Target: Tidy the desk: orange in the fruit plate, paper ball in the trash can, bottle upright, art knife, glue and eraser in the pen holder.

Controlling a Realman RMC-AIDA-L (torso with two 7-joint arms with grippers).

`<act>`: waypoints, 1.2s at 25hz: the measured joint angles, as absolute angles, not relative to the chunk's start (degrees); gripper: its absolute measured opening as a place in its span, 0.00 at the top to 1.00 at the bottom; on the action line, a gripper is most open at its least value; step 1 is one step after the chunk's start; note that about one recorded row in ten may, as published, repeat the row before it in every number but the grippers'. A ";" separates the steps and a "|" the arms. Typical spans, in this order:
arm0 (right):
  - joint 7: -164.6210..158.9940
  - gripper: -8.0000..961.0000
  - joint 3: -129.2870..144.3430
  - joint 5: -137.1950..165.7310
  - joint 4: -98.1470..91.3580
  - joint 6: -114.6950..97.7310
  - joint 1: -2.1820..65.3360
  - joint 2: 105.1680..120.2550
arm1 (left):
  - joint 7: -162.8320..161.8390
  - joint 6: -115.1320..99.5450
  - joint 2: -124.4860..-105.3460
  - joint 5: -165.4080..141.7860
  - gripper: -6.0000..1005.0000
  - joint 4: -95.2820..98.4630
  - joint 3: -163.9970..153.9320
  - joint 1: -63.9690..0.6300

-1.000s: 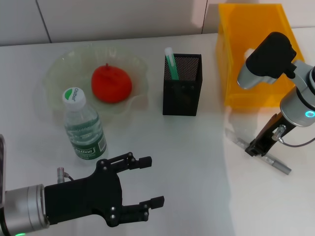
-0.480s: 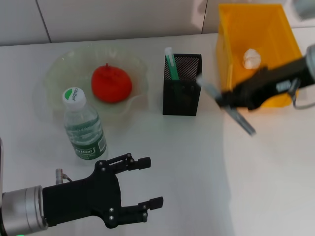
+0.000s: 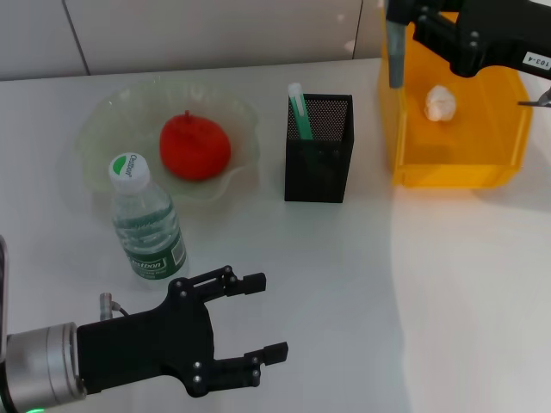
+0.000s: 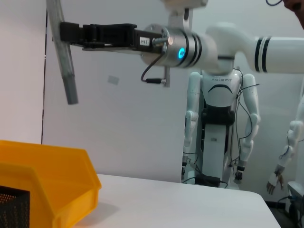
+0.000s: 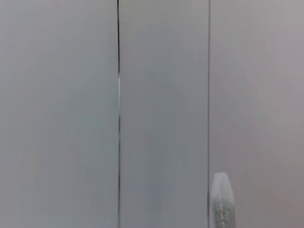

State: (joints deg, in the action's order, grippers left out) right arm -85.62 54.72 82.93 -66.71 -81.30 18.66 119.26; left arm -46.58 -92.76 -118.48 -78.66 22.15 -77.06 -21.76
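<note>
Above the trash can, the right hand grips the grey art knife hanging nearly upright, pen holder to its left; left hand rests released beside the bottle.

My desk is a plain white top running back to a pale panelled wall with thin dark seams. Beyond the far edge stands a white humanoid figure, wires trailing down its body.
</note>
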 joint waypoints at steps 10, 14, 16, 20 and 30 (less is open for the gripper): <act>-46.48 0.85 54.51 66.83 -33.21 -81.44 24.93 119.17 | -46.58 -92.44 -118.47 -78.66 0.22 22.15 -77.08 -21.91; -43.26 0.85 54.48 66.52 -26.62 -80.67 27.74 119.21 | -46.67 -92.30 -118.47 -78.66 0.22 22.15 -77.28 -22.25; -42.92 0.86 54.47 66.46 -24.65 -79.86 28.72 119.26 | -46.83 -92.29 -118.47 -78.66 0.22 22.15 -77.37 -22.48; -42.78 0.86 54.45 66.38 -22.21 -78.68 29.39 119.34 | -46.99 -92.29 -118.47 -78.66 0.22 22.15 -77.33 -22.51; -42.68 0.85 55.06 66.48 -19.31 -74.18 30.15 119.35 | -47.29 -92.35 -118.47 -78.66 0.22 22.15 -77.35 -22.50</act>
State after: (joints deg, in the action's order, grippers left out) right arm -42.68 55.06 66.48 -19.31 -74.18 30.15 119.35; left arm -47.29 -92.35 -118.47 -78.66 22.15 -77.35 -22.50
